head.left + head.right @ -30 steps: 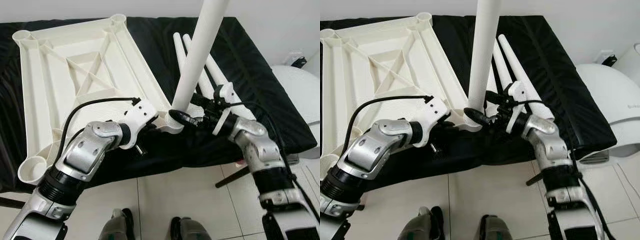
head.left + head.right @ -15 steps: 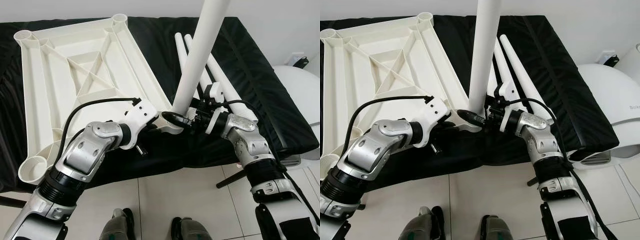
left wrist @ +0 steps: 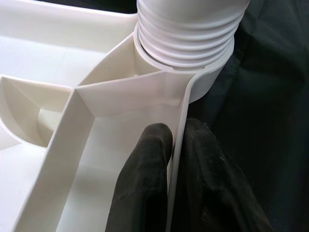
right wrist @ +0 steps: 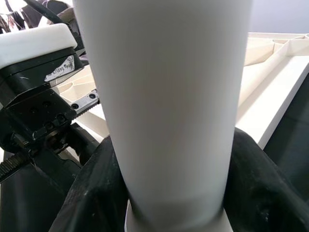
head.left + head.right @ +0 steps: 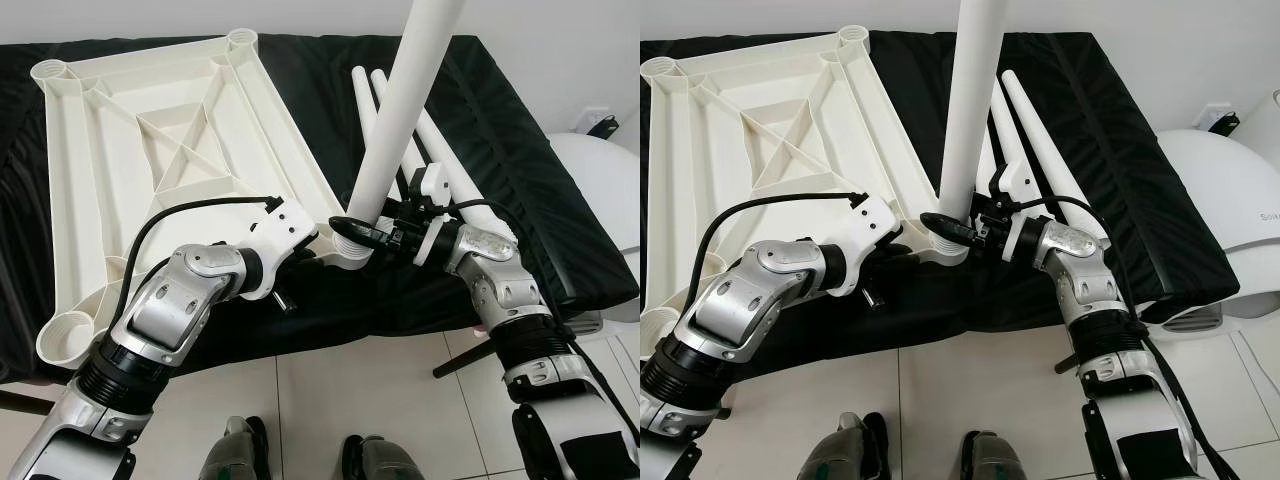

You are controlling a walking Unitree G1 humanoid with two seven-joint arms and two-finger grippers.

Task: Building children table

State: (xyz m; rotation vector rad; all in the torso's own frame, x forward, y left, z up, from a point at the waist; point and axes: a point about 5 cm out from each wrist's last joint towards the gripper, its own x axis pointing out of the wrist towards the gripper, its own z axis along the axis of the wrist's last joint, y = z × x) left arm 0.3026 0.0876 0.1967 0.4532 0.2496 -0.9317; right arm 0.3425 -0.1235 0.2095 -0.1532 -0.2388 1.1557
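Left jaws [image 3: 176, 159] clamped on tabletop [image 5: 150, 160] rim beside socket, steadying it; right jaws [image 5: 362, 232] clamped round leg [image 5: 400, 110], prob. for screwing in.

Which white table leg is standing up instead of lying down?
The leg held by the right gripper, standing in the corner socket of the upside-down tabletop. The other three legs lie flat on the black cloth behind it.
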